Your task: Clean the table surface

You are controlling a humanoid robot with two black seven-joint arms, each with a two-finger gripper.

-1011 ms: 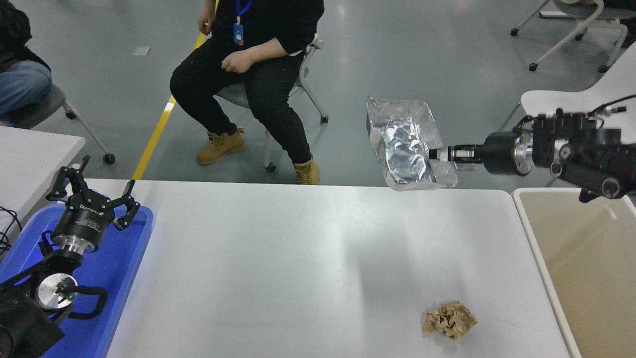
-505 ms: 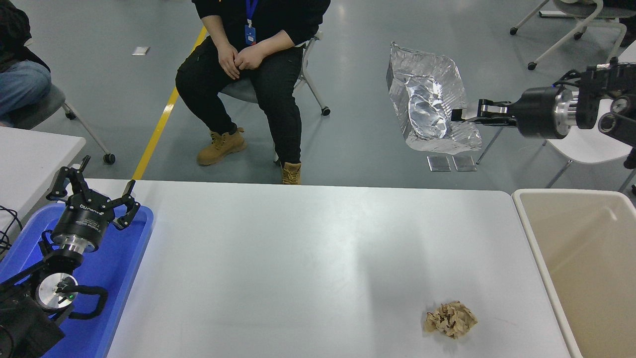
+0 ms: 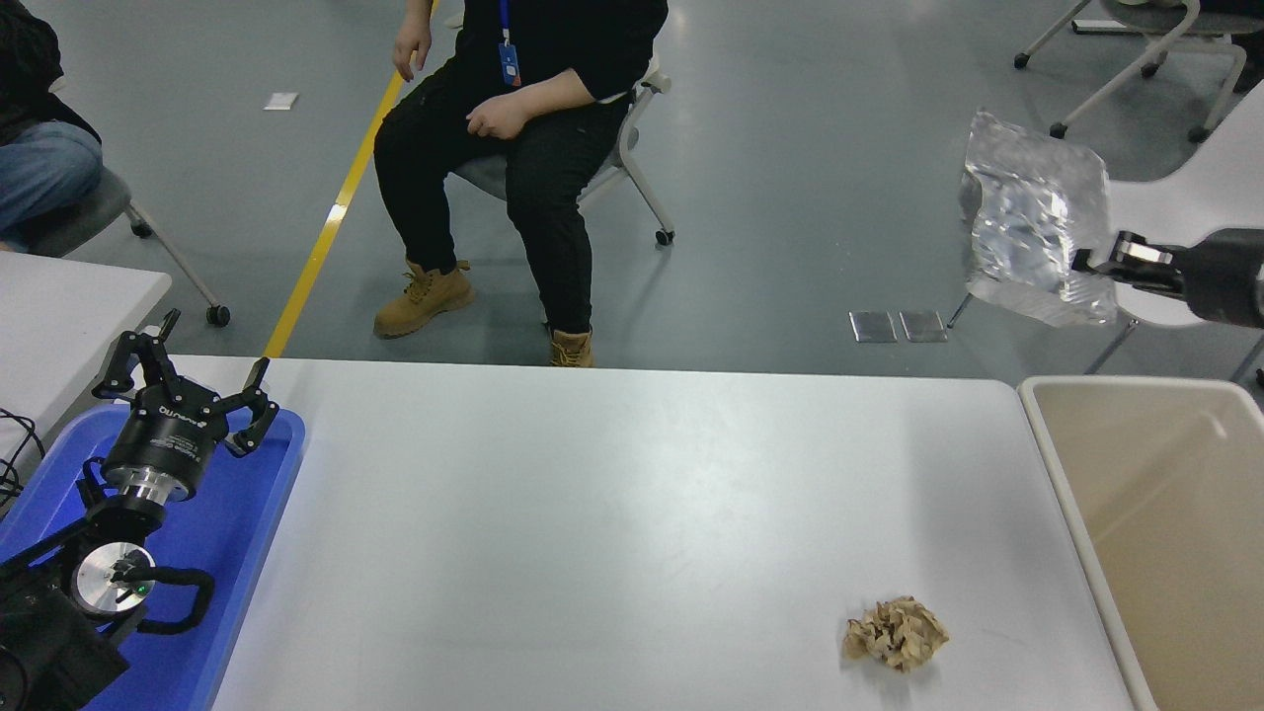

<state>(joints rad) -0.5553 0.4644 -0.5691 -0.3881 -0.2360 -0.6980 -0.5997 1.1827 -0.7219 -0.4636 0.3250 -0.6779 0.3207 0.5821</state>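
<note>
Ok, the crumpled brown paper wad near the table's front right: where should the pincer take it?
Come straight down from above and close across the crumpled brown paper wad at its middle. It sits low and lumpy on the table surface with open space all round, so its sides are free and the folds should probably give the fingers purchase.

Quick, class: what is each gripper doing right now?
Left gripper: open, parked over the blue tray, holding nothing.
Right gripper: shut on the crumpled foil tray, held in the air.
</note>
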